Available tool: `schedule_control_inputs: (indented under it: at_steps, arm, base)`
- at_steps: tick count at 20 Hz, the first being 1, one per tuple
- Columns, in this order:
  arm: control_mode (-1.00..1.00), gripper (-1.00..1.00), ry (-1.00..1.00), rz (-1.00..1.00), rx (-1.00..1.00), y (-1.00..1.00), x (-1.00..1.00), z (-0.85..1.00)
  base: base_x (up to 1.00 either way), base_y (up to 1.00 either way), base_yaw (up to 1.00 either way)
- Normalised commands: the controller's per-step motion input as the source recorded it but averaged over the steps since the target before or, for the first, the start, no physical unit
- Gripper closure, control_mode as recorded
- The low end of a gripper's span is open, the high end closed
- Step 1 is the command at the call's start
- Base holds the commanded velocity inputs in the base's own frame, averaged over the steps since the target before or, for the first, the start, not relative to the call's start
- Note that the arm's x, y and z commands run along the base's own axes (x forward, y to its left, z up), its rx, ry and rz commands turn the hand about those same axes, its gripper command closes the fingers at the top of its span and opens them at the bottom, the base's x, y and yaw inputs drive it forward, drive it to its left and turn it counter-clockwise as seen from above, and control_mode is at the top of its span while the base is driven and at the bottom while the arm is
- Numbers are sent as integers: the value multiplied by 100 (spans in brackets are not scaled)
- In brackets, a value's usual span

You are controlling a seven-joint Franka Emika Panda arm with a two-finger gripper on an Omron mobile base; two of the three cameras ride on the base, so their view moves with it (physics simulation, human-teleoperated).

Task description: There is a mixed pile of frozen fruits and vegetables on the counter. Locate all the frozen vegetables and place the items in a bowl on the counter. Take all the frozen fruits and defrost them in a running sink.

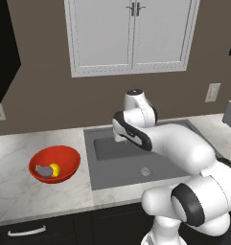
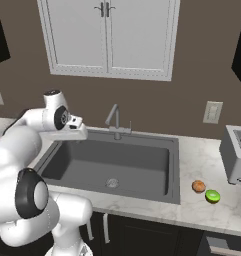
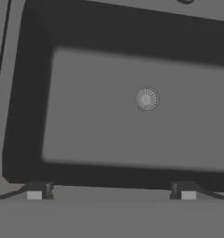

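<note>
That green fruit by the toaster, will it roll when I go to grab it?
Probably. The green fruit looks round and glossy, so it may roll or slip on the smooth counter. The brown fruit sits close beside it and might get nudged. It's small, likely light.

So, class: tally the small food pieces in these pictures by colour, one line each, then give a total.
Yellow piece, in the red bowl: 1
Purple-grey piece, in the bowl: 1
Orange-brown piece, on the counter: 1
Green piece, on the counter: 1
Total: 4
</note>
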Motion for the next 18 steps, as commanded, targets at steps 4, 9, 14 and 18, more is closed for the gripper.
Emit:
schedule_control_inputs:
  at_steps: [4, 9, 14, 18]
  arm:
    - [-100, -100, 1, 0, -16, -53, -7, 0]
    - [-100, -100, 0, 0, -12, -56, -2, -3]
    - [-100, -100, 0, 0, -4, -61, -2, -15]
    - [-100, -100, 0, 0, 0, -68, -4, -22]
  base:
    - [0, 0, 0]
    - [0, 0, 0]
    - [0, 0, 0]
    - [0, 0, 0]
